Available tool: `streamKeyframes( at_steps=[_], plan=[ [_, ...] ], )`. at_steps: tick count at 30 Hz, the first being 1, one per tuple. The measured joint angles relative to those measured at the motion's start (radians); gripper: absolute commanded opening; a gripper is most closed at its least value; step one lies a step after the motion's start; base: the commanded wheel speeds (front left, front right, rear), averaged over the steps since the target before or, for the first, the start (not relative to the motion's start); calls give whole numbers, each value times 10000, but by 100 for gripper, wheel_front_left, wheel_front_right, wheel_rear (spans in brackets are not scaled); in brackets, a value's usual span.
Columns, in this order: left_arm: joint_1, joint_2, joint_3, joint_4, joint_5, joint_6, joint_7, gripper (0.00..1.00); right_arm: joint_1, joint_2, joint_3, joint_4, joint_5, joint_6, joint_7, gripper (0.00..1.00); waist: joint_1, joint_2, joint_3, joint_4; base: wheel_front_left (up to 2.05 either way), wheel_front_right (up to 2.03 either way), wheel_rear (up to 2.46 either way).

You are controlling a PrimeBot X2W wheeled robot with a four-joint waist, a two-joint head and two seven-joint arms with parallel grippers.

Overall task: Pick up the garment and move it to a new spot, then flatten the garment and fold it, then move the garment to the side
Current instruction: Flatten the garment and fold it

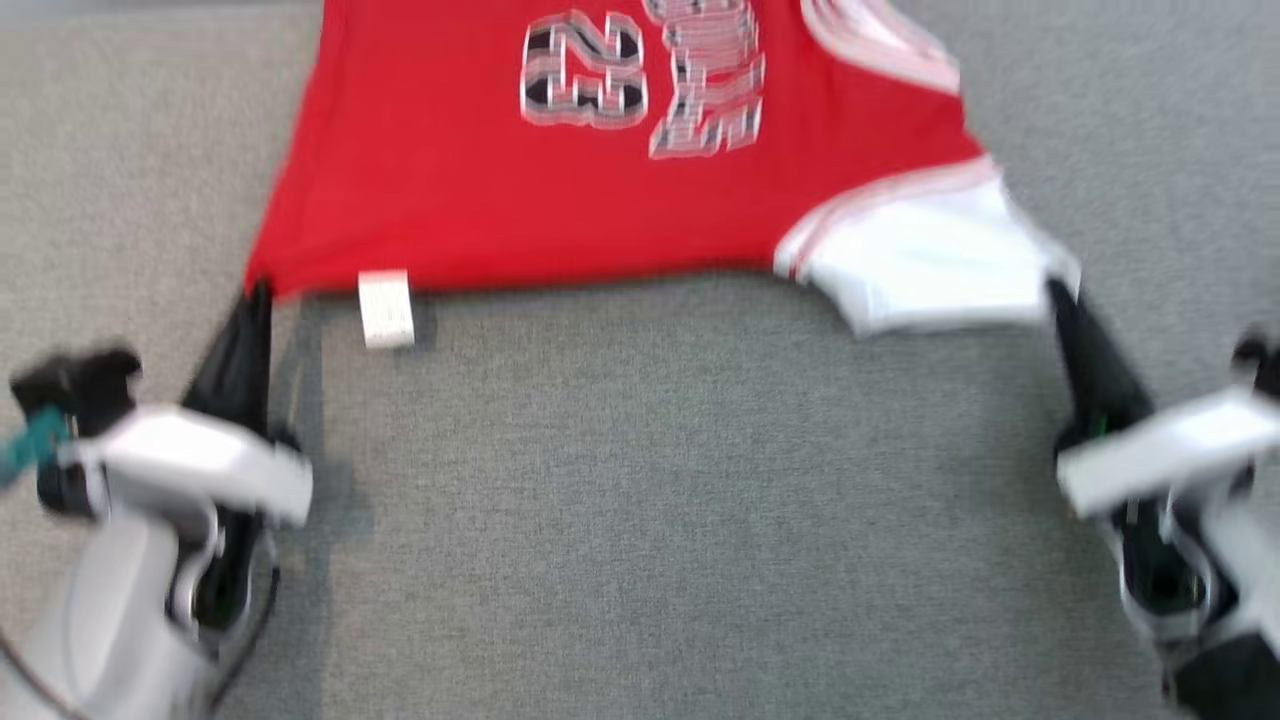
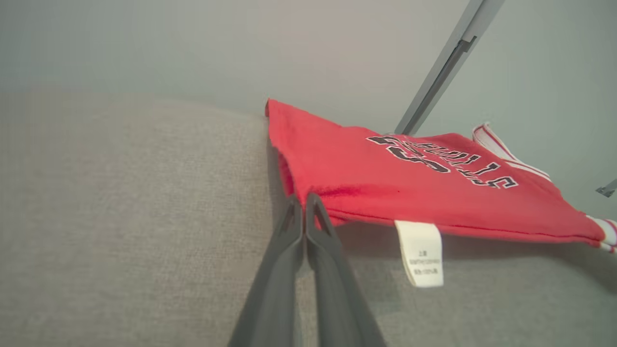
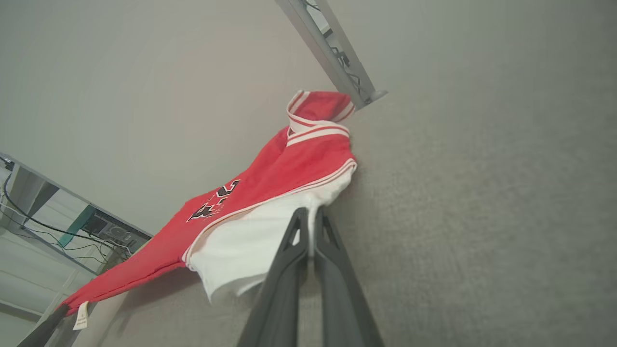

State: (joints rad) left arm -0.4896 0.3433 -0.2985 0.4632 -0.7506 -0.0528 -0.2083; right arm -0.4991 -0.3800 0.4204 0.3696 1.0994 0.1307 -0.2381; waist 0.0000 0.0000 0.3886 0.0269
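One red jersey [image 1: 480, 200] lies spread across the upper half of the head view on a grey fabric surface [image 1: 640, 500]. Its printed front faces up, showing the two digits "23". The lettering beside the number is too blurred in this view to read with confidence.

Two grippers hold the jersey's lower edge, one at each end. The left gripper [image 1: 258, 300] is at the lower-left corner of the red hem, and in its wrist view the two dark fingers are pressed together on that corner. The right gripper [image 1: 1060, 300] is at the right end, its fingers closed on the edge of a white sleeve [image 1: 930, 260], with a sliver of white cloth between them.

One white care label [image 1: 386, 308] hangs from the hem just right of the left gripper. In both wrist views the held edge sits slightly raised, with shadow beneath it.
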Motion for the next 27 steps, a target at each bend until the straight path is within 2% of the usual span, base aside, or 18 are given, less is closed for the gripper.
streamKeyframes(
  at_steps=[6, 14, 21, 27],
  plan=[
    [2843, 589, 155, -2343, -370, 1034, 953, 0, 2824, -130, -322, -1131, 230, 0, 439, 0, 0, 0, -821, -111, 0, 0, 0],
    [5531, 1177, 437, -5016, -771, 2314, 1973, 0, 5724, 61, -1751, -2773, -456, 0, 1638, 0, 0, 0, -1865, -121, 0, 0, 0],
    [7265, 1732, 779, -6633, -991, 3225, 2654, 0, 8055, 1045, -3275, -4801, -1310, -2, 3810, 0, 0, 0, -2395, -53, 0, 0, 0],
    [8114, 1992, 1028, -7561, -1122, 3741, 2974, 0, 9287, 2523, -4573, -6539, -2230, 0, 5779, 0, 0, 0, -2627, -133, 0, 0, 0]
  ],
)
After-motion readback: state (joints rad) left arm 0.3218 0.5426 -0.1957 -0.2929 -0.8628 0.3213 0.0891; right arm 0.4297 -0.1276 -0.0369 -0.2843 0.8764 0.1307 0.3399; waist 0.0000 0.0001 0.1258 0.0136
